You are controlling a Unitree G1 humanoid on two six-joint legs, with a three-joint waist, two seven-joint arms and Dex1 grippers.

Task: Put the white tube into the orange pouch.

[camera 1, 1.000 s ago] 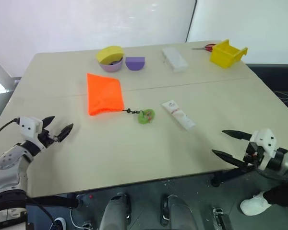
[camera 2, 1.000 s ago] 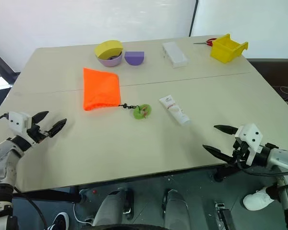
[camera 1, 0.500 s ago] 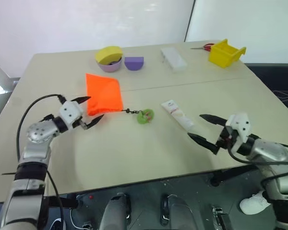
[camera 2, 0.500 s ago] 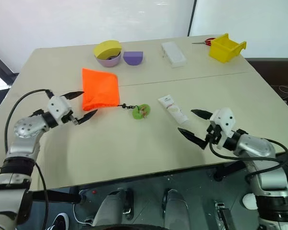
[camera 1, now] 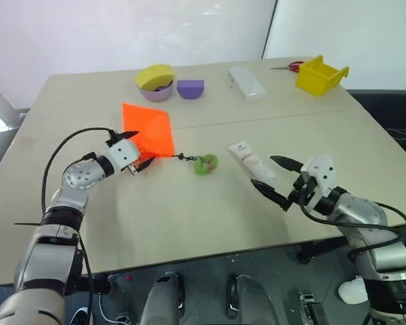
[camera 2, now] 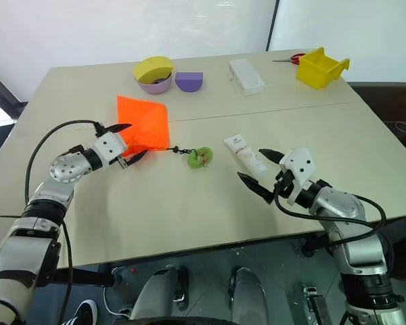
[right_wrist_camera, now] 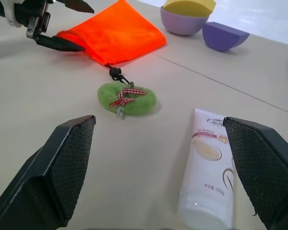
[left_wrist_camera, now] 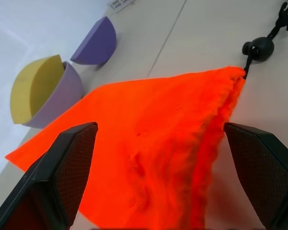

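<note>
Orange pouch (camera 1: 148, 130) — green ring (camera 1: 206, 164); white tube (camera 1: 251, 161) — reddish print.

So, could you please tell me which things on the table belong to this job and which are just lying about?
Belongs to the job:
- white tube
- orange pouch, with its green fuzzy ring

Just lying about:
- yellow bin
- clear box
- scissors
- purple bowls
- yellow wedge

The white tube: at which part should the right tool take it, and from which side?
Probably across the middle of the white tube, coming from its near side, where the right tool hangs open. The tube lies flat, narrow and free on the table, so the fingers can straddle its width.
</note>
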